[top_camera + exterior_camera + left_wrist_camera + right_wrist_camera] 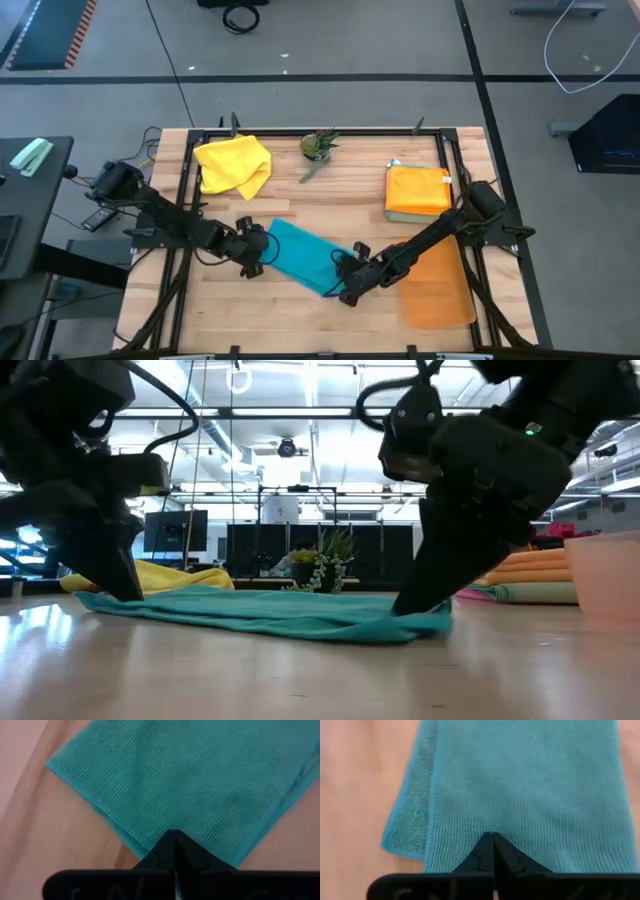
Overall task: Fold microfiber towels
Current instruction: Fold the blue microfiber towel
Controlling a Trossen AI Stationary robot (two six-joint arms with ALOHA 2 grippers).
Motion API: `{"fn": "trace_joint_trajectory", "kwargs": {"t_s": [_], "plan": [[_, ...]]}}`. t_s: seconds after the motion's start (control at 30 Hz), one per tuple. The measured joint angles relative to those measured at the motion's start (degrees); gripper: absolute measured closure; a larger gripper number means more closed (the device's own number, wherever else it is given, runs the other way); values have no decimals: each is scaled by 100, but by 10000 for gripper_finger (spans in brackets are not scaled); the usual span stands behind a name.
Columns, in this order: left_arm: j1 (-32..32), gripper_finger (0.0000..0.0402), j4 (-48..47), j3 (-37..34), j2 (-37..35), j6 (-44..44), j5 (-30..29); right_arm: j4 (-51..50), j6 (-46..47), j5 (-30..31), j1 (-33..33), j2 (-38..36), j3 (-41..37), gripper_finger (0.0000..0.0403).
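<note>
A teal microfiber towel (303,253) lies folded and flat in the middle of the table. My left gripper (257,252) is shut at its left end, and my right gripper (347,291) is shut at its near right end. In the low view both grippers (122,592) (415,605) point down to the towel (270,610) at table height. A crumpled yellow towel (233,165) lies at the far left. A stack of folded towels with orange on top (417,190) sits at the far right. My left gripper has its shut fingertips (172,847) on the teal towel's left end edge (150,837), coming slanting down from the table's left. The towel lies flat on the table. One layer or several, I cannot tell. My right gripper has its shut fingertips (492,851) on the teal towel's near right end (492,827), coming slanting down from the table's right. The towel is folded here: a lower layer's edge (407,827) shows beside the top one. It lies flat on the table.
A translucent orange bin stands at the near right, partly under my right arm. A small green plant (318,147) stands at the far middle. Bare wood shows along the near edge and between the plant and the teal towel.
</note>
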Motion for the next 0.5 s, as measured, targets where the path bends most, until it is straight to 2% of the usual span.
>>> {"fn": "trace_joint_trajectory", "kwargs": {"t_s": [0.17, 0.3, 0.5], "plan": [[-335, 397, 107, -32, 58, -648, -38, -1213, -167, -40, -364, -531, -28, 403], [-706, 389, 34, 181, -36, -624, 175, -1437, -401, -29, -463, -1040, -27, 403], [-1105, 394, -29, 683, -154, 631, 8, -1383, -693, -5, -181, -1495, -20, 393]]}}
